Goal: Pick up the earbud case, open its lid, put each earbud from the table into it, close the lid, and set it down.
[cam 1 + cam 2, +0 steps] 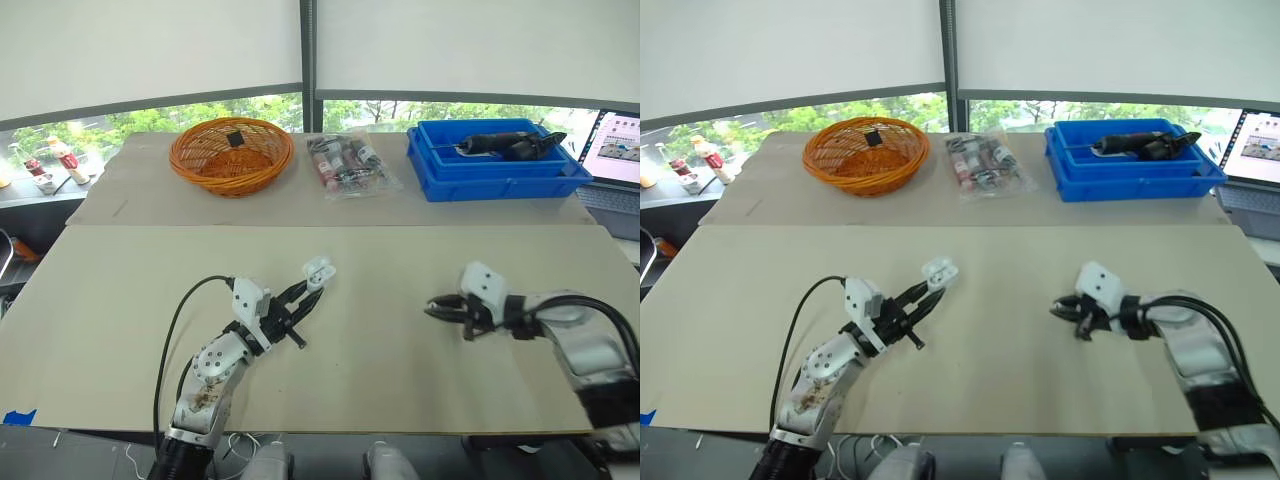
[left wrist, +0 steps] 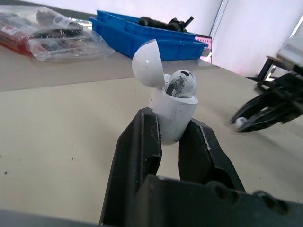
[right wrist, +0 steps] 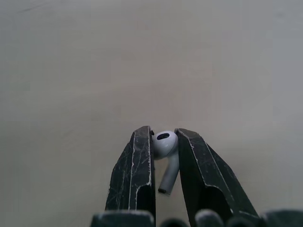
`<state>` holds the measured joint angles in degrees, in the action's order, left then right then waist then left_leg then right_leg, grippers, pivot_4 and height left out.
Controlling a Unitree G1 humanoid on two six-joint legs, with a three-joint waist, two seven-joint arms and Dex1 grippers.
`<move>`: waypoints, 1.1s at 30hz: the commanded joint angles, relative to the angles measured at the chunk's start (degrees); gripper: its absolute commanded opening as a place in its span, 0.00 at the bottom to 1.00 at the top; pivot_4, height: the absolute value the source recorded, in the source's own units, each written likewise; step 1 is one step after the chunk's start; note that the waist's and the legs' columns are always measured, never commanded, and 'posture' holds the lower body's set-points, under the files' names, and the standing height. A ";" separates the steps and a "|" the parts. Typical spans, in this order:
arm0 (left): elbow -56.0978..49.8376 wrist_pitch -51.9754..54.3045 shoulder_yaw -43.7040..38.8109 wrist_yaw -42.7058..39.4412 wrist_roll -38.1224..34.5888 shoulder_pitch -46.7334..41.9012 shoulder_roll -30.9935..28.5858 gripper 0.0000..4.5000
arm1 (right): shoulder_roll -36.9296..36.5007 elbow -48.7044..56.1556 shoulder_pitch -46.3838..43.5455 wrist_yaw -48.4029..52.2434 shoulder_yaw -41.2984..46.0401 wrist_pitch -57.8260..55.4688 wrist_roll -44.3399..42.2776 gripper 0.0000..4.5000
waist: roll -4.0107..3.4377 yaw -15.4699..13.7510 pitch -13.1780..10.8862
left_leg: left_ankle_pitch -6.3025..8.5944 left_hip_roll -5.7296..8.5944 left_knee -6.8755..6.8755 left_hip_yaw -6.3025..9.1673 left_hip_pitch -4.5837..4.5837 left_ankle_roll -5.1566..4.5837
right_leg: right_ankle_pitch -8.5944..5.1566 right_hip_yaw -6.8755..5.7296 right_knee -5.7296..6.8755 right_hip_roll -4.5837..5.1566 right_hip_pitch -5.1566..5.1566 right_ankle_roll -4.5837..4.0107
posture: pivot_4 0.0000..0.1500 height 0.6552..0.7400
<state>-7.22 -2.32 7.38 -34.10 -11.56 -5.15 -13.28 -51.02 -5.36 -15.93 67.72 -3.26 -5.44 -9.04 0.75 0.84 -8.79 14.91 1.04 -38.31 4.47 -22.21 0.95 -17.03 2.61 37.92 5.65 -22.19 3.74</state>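
Both the left gripper [image 1: 308, 292] and the right gripper [image 1: 435, 307] have two black tapered fingers [image 3: 135, 175] with pale scratches along the edges. Each wrist carries a white angular block [image 1: 483, 283]. The left forearm [image 1: 212, 380] is silver-grey with brownish stains, and a thin black cable [image 1: 168, 340] loops beside it. Black cables [image 1: 590, 298] cross the grey right forearm [image 1: 580, 345].

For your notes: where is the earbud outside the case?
The earbud is pinched in the right gripper, over the table's right side, across from the case.
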 commanded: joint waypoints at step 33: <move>-13.16 5.17 2.91 3.04 -0.62 8.69 -0.37 0.11 | -15.49 1.45 10.53 17.19 1.49 19.80 -0.82 0.76 | 0.01 -0.70 -0.03 | 0.01 -0.01 -0.01 -0.03 0.13 -0.02 | 0.00 0.01 -0.06 0.02 0.18 0.00 | 1.00 1.00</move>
<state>-17.31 2.98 10.03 -31.19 -11.45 3.40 -13.69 -65.40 -6.36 -5.83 84.31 -2.76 15.62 -8.21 0.76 0.14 -8.82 14.92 1.03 -38.32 4.46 -22.09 0.93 -17.03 2.62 37.86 5.67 -22.01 3.75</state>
